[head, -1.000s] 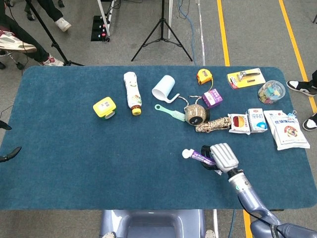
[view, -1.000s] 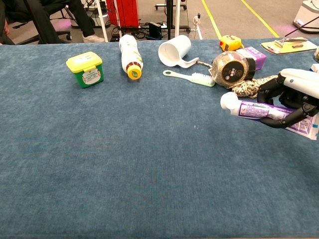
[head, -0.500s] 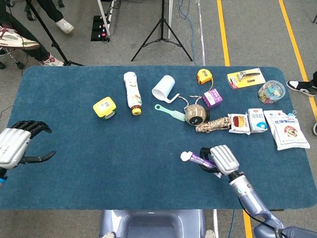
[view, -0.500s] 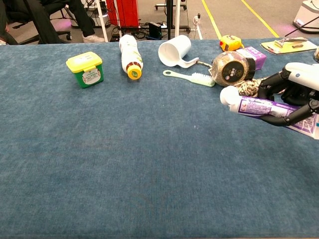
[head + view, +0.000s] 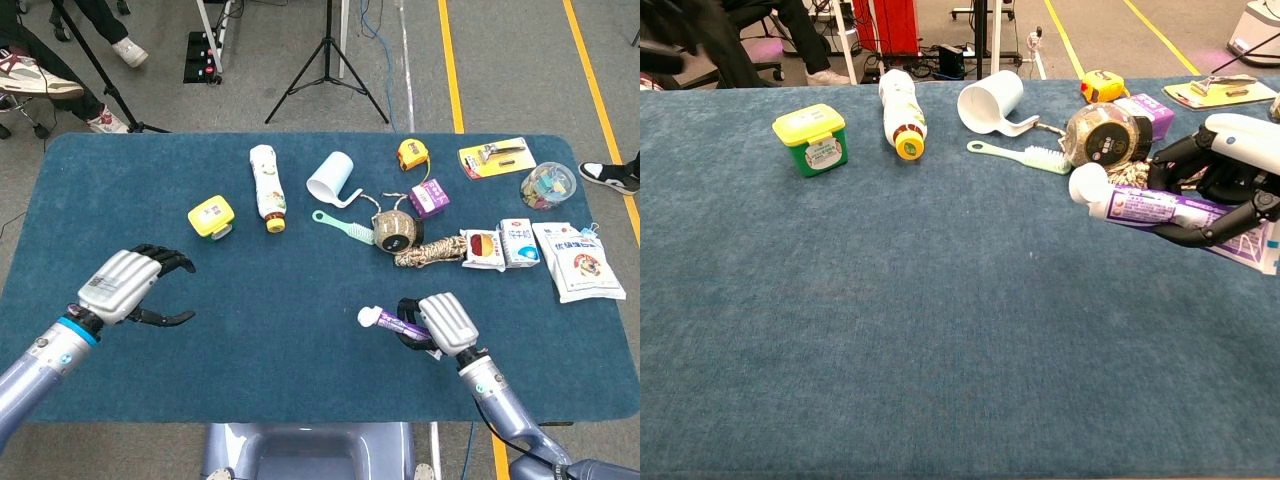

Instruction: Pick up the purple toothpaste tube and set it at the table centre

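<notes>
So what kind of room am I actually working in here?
Most likely a robotics lab or data-collection studio, not a home: a tripod stands behind the blue-covered table, yellow floor lines mark zones, and assorted household props like the tape measure are laid out.

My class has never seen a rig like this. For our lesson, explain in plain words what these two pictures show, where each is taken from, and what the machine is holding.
This is a robot with two arms, each ending in a robot hand with fingers. One picture looks down from the robot's head; the other looks forward from its chest, low over the table.

The right robot hand holds a purple toothpaste tube, white cap pointing left, lifted off the blue cloth. The left robot hand hovers open, holding nothing.

On the table lie a yellow-lidded box, a bottle on its side, a white cup, a green toothbrush, a tape measure and some packets.
</notes>
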